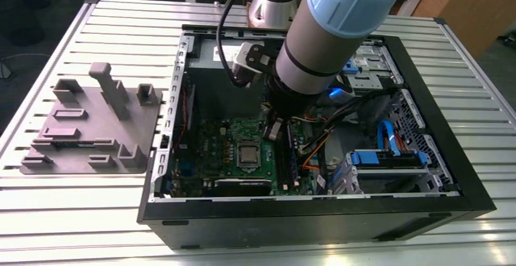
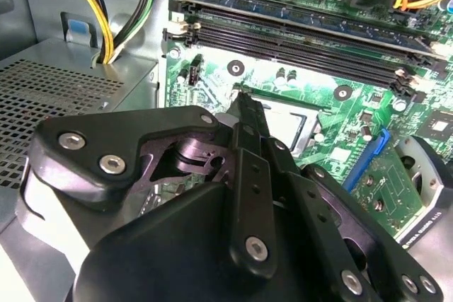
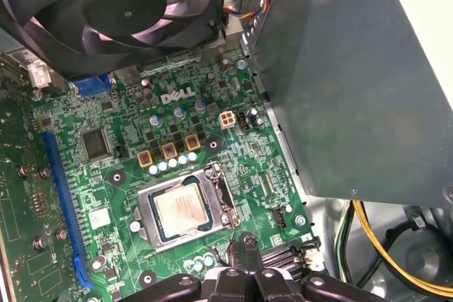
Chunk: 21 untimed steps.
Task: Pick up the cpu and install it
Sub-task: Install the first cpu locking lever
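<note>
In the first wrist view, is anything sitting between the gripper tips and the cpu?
No loose object. In the first wrist view the gripper sits beside the cpu in its socket; between them lie the socket's metal frame and bare green motherboard.

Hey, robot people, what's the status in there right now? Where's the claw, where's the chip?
End effector low over the green motherboard, beside the socket. Cpu lying in the socket, nothing gripping it. Case fan and grey metal box close by, neither over the socket.

In the second wrist view, the pincer point(image 2: 244, 100) hides most of the cpu socket point(image 2: 287, 122).
</note>
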{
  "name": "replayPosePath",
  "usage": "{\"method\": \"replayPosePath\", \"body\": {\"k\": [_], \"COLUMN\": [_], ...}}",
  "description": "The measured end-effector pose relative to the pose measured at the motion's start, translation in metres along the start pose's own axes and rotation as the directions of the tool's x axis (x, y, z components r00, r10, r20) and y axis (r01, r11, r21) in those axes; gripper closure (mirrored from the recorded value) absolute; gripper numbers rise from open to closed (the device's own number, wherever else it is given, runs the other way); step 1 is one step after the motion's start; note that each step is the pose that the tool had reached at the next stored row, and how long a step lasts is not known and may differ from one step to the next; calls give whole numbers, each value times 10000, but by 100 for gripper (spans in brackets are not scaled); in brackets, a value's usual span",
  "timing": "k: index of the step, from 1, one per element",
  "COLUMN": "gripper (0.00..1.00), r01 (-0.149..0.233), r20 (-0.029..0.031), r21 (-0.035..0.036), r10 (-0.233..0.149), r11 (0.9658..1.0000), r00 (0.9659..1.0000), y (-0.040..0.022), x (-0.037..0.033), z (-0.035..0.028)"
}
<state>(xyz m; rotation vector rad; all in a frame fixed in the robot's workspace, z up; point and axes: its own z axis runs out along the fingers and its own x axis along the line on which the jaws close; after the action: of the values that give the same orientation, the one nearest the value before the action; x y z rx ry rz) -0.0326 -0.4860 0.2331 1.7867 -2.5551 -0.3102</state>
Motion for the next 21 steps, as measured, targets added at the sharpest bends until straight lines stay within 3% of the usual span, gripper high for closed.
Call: {"method": "replayPosePath", "body": {"k": [21], "gripper": [90], "r01": [92], "r20": [13], "r21": [70], "r10": [-93], "r11": [9999], "r00": [10000], "y": [0], "x": [0], "z": [0]}}
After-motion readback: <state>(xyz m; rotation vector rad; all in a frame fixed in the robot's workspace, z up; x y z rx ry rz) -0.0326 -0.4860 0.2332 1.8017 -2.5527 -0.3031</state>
